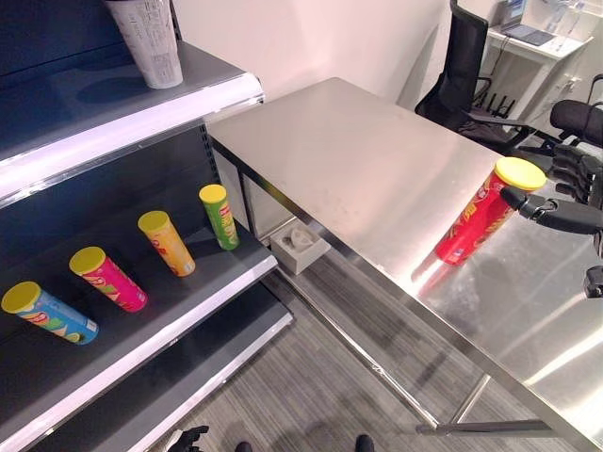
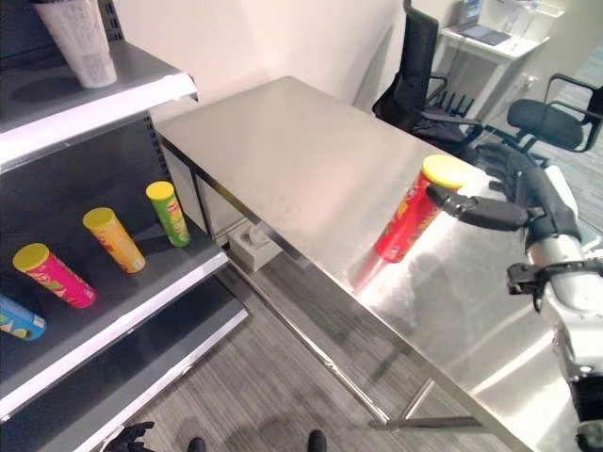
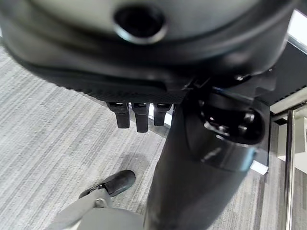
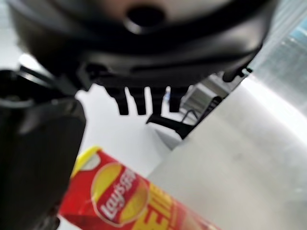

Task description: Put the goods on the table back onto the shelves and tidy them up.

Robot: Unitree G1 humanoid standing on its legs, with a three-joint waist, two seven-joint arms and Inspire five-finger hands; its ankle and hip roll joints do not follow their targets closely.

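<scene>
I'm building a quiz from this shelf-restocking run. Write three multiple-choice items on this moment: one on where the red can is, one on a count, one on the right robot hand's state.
1. Where is the red can?
A. On the steel table
B. On the middle shelf
C. On the floor

2. How many cans stand on the middle shelf?
A. Two
B. Four
C. Six

3. What is the right robot hand doing?
A. Resting flat on the table
B. Open beside the red can's top, thumb reaching toward it
C. Shut in a fist above the shelf

Answers:
1. A: the can stands on the table near its front edge, leaning in both eye views.
2. B: blue, pink, orange and green cans stand there.
3. B: its fingers are spread by the yellow lid, not curled round the can.
</scene>
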